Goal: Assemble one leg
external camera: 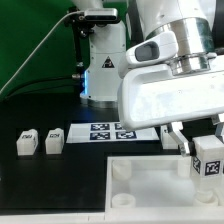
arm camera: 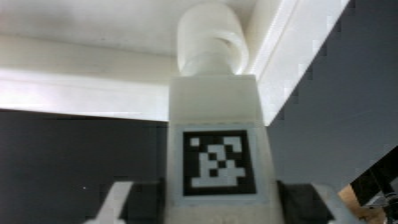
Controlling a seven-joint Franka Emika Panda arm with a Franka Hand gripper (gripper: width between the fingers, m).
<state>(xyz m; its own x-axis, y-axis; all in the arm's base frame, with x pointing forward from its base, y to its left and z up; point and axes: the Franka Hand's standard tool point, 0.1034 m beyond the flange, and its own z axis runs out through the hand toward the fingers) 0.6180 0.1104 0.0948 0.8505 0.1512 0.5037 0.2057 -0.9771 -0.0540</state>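
My gripper is shut on a leg, a small white post with a black-and-white marker on its face, at the exterior view's right. It holds the leg upright just above the right part of the large white square tray. In the wrist view the leg fills the middle, marker toward the camera, its rounded peg end pointing at the tray's corner. One finger stands on each side of the leg, pressing its sides.
Two more legs lie on the black table at the exterior view's left. The marker board lies behind the tray. A white robot base stands at the back. The tray has round corner sockets.
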